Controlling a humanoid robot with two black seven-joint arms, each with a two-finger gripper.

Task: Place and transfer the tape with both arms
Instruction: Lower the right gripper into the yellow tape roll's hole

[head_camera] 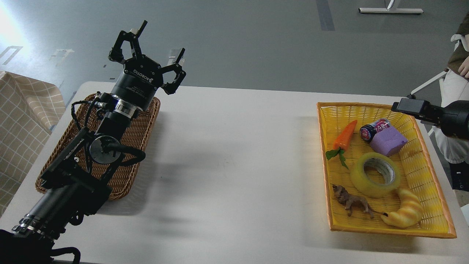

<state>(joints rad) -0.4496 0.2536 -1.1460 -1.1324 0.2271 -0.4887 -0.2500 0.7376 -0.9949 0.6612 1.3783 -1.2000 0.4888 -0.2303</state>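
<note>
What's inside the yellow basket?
The yellow basket holds the tape, a toy carrot, a purple block, a small jar, a lion figure and a croissant toy. Anything under them is hidden.

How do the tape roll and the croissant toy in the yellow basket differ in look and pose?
The tape is a ring with an open pale core; the croissant toy is a solid curved crescent.
The tape looks translucent yellow and smooth; the croissant is opaque, ridged, yellow-tan.
The tape lies flat, hole up, mid-basket; the croissant lies on its side at the near right corner.
Both sit in the yellow basket, side by side, with neither gripper on them.
</note>
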